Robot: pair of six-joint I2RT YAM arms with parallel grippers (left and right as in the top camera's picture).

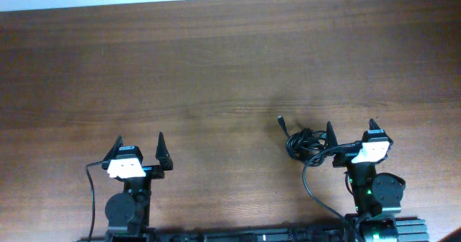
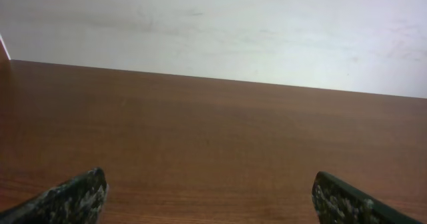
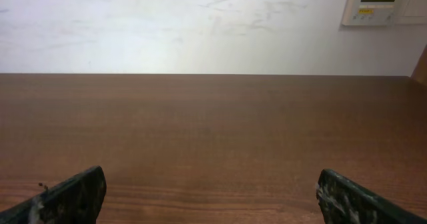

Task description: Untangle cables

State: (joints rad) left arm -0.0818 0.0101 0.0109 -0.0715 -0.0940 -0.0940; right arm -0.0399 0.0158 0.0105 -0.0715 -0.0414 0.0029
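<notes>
Overhead | cables (image 1: 306, 142) bunched in a knot on tabletop (image 1: 216, 69), just beside right tool (image 1: 351, 130) | left tool (image 1: 140, 145) spread, empty | right tool spread, empty | progress: untangling apparently not started, everything left

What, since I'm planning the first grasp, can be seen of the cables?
The cables are thin black cords, flexible-looking, bunched in one small tangle of loops lying on the wooden table, right of centre. One end with a small plug sticks out on its far side. The tangle lies close beside the open right gripper, on its left; contact cannot be told. Nothing grips it.
</notes>
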